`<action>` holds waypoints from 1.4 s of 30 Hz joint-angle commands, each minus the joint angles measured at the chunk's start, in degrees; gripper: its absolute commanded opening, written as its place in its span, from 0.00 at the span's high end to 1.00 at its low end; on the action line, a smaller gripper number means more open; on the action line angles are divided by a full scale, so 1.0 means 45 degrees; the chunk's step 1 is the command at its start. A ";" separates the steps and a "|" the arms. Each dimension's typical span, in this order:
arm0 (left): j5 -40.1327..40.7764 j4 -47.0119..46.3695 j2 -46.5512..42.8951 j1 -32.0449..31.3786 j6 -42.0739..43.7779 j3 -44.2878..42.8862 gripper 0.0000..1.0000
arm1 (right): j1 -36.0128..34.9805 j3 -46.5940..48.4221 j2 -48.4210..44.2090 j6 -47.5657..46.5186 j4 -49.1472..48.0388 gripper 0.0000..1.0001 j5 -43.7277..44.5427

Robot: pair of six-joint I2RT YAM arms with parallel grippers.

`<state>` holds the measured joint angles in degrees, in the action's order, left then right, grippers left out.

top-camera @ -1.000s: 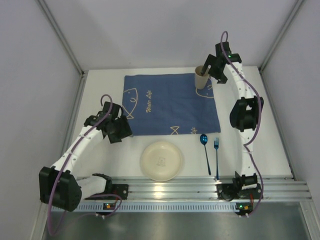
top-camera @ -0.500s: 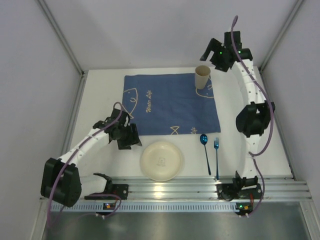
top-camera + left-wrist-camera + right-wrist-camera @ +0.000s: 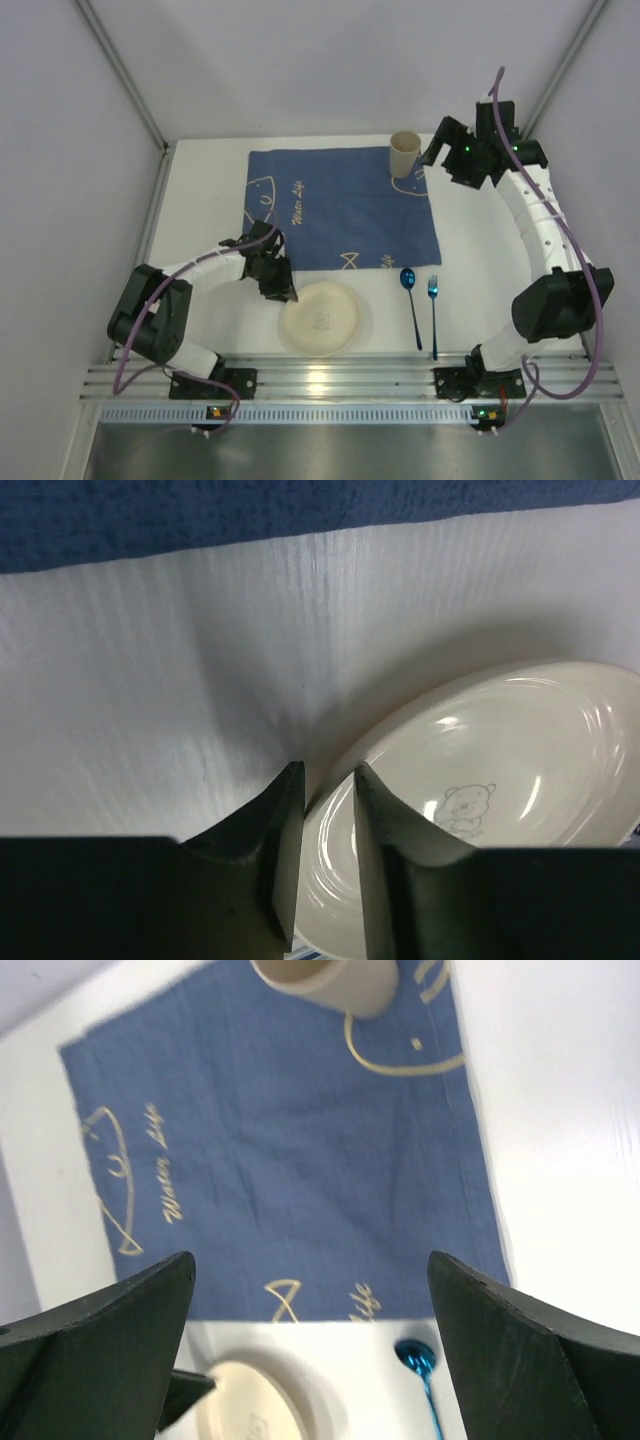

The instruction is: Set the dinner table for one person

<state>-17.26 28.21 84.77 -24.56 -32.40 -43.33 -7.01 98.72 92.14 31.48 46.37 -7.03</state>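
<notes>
Cream bear-printed plate (image 3: pixel 322 319), blue fish-patterned cloth (image 3: pixel 340 205).

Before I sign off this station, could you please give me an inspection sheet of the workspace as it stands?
Surface: white dinner table, aluminium rail along the near edge.
Job's things: plate, spoon and fork on the table, nearer than the blue cloth; cup upright on the cloth's far right corner.
Clutter: nothing seen.
Grippers: left gripper straddles the plate's rim, grip unclear; right gripper open, empty, right of the cup.
Cables: purple cable runs along each arm.
Surroundings: plain panel walls on three sides.
</notes>
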 commanded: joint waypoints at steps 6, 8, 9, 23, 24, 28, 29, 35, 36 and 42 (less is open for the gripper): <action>-0.1009 -0.1463 0.1122 -0.0266 0.0638 -0.0136 1.00 | 0.0053 -0.3536 -0.2640 -0.1059 0.0711 0.00 0.1209; -0.1126 -0.1328 0.1026 -0.0266 0.0832 -0.0467 1.00 | 0.0111 -0.3927 -0.2857 -0.1137 0.0828 0.00 0.1307; -0.1146 -0.1095 0.0928 -0.0266 0.0911 -0.0623 1.00 | 0.0111 -0.4181 -0.3051 -0.1157 0.0944 0.00 0.1327; 0.0253 -0.0038 0.2171 -0.0090 0.1263 -0.6500 1.00 | 0.0111 -0.6018 -0.4283 -0.1801 0.1473 0.00 0.1289; 0.0550 0.0136 0.2583 -0.0051 0.1263 -0.6890 1.00 | 0.0092 -0.6309 -0.4400 -0.1840 0.1492 0.00 0.1249; 0.0946 0.0100 0.4614 0.0553 0.0971 -0.8823 1.00 | 0.0111 -0.6917 -0.4654 -0.2074 0.1551 0.00 0.0860; 0.0886 -0.0230 0.5431 0.0729 0.0757 -0.9079 1.00 | 0.0092 -0.7034 -0.4693 -0.2229 0.1551 0.00 0.0742; 0.1198 -0.0233 0.8227 0.1803 0.0209 -1.1637 1.00 | -0.0355 -0.7970 -0.5181 -0.2485 0.1649 0.00 -0.0370; 0.1256 -0.0136 0.8425 0.1863 0.0150 -1.1930 1.00 | -0.0531 -0.8301 -0.5395 -0.2504 0.1533 0.00 -0.0469; 0.1568 0.0060 0.9130 0.2097 0.0033 -1.3709 1.00 | -0.1626 -0.9221 -0.5300 -0.2290 0.1239 0.01 -0.0568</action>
<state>-11.88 29.56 126.30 -15.18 -31.40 -100.75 -12.75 58.08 68.62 21.50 53.19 -8.38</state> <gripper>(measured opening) 0.026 0.991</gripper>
